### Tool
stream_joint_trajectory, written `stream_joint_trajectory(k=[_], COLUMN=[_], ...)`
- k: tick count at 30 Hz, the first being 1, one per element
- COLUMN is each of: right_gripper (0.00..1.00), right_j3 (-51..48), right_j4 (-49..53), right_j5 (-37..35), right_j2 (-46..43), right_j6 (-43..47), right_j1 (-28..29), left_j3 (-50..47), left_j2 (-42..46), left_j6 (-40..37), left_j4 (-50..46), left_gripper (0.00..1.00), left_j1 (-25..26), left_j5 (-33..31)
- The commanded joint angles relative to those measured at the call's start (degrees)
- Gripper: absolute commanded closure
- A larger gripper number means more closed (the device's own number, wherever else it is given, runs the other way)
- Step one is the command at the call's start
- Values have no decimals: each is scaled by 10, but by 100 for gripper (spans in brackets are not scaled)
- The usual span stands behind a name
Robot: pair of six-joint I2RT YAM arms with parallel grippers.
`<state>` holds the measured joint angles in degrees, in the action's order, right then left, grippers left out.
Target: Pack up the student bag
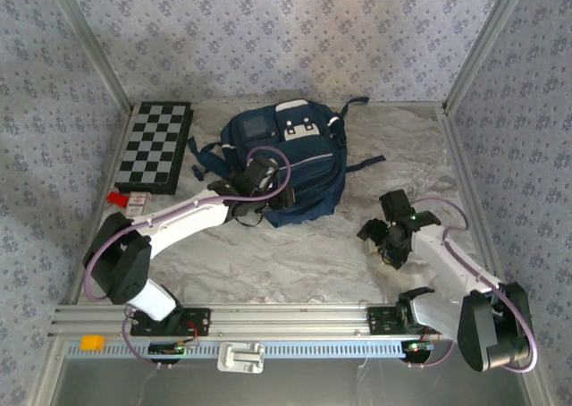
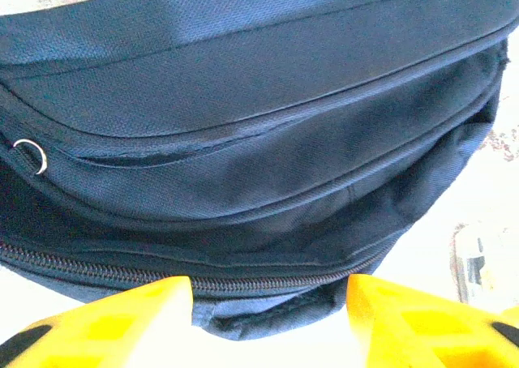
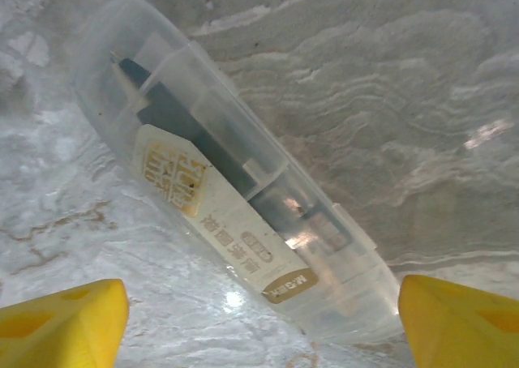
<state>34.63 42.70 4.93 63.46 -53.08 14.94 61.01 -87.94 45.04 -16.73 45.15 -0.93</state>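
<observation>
The student bag (image 1: 299, 151), navy blue with white patches, lies flat at the back middle of the table. My left gripper (image 1: 266, 190) hovers over its near edge. In the left wrist view my left gripper (image 2: 269, 323) is open, its yellow fingers (image 2: 130, 319) on either side of a fabric flap just below a closed zipper (image 2: 243, 283), not pinching it. My right gripper (image 1: 391, 236) stands open over a clear plastic pen case (image 3: 235, 198) that lies diagonally on the marble table. The case's near end sits between the yellow fingertips (image 3: 69, 319) without touching them.
A folded chessboard (image 1: 156, 147) lies left of the bag, with a small red item (image 1: 116, 197) and a white card (image 1: 137, 203) at its near end. Metal frame posts and patterned walls enclose the table (image 1: 295, 254). A metal ring (image 2: 31, 154) hangs on the bag.
</observation>
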Motion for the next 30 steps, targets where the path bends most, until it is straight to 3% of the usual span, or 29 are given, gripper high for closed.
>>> stream_joint_trajectory(k=[1,7,10,13,21,27,30], right_gripper=[8,8,8,10,23,32,34], right_j3=[43,78,90,87,91,84,74], right_j4=[56,18,42,31,28,42,23], right_j5=[-57,-21,-64,-60,-72,-91,-66], right_j2=[29,110,132,146,170,179,187], right_j6=[58,145,147,153,149,124,123], right_j1=[16,48,56,68,108,102,97], left_j3=[-8,-14,-17,-18,-15,-18,-18], left_j2=[24,25,31,32,29,28,28], left_j6=[-12,-12,-15,-19,-22,-22,-22], left_j4=[-3,-7,-9,-12,-15,-16,-16], left_gripper=[48,49,49,49,49,50,50], left_j1=[2,-1,-5,-12,-27,-32,-33], left_j5=[-1,-5,-7,-7,-3,-1,-1])
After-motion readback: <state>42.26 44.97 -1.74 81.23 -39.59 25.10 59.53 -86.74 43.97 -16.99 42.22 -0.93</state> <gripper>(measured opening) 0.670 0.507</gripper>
